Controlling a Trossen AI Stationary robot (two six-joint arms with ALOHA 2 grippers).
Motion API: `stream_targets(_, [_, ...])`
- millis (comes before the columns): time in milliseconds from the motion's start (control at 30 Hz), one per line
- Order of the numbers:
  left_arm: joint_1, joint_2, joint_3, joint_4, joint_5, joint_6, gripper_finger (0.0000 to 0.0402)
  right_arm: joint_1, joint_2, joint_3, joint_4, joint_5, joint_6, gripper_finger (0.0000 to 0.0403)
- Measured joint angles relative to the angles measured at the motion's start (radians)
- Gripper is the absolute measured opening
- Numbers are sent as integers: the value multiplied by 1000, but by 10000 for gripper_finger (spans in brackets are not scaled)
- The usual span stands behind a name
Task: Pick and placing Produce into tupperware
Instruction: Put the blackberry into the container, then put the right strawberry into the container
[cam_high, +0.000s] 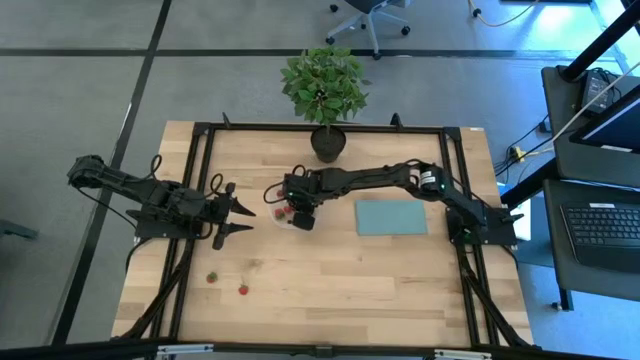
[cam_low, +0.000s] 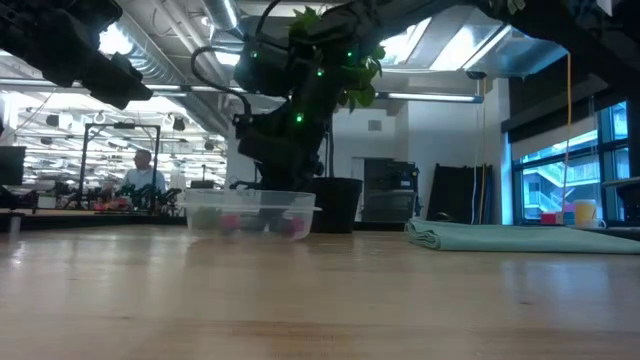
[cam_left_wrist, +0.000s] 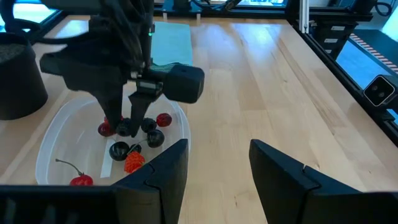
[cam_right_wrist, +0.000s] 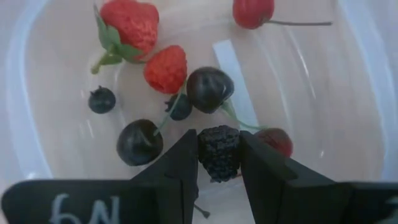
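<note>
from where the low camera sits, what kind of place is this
Probably an open lab or workshop: exposed ceiling ducts, rows of workbenches with a seated person behind the table, and an office chair on the grey floor.

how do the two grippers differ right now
The right gripper is down inside the tupperware, shut on a blackberry; the left gripper holds nothing, open. The right one sits among the produce at mid-table; the left one waits apart from the container, toward the table's left side. Both have two dark fingers.
</note>
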Motion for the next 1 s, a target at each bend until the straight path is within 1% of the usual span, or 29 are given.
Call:
stream_targets(167, [0,0,0,0,0,0,165,0,3,0,10,3,0,108])
stream_targets(467, [0,0,0,0,0,0,165,0,1,0,20,3,-24,137])
stream_targets(767, [0,0,0,-1,0,0,165,0,0,1,20,3,-27,140])
stream_targets(867, [0,0,0,-1,0,0,165,0,0,43,-25,4,-26,141])
stream_targets(1000, [0,0,0,-11,0,0,165,6,0,155,-127,4,-29,141])
